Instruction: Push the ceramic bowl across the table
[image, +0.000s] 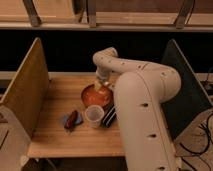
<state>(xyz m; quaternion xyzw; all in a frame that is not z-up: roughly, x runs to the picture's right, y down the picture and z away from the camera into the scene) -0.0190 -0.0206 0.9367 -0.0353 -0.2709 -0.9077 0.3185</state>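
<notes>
The ceramic bowl (94, 98) is shallow, round and orange-red with a darker rim. It sits near the middle of the light wooden table (55, 135), slightly toward the left side. My white arm reaches over from the right. My gripper (100, 86) hangs down over the bowl's far inner part, at or just above its surface. The gripper covers part of the bowl's far rim.
A small white cup (94, 115) stands just in front of the bowl. A dark red object on a blue cloth (71, 120) lies to the cup's left. A dark striped object (109, 116) lies to the cup's right. Upright panels (25, 85) stand at both table sides.
</notes>
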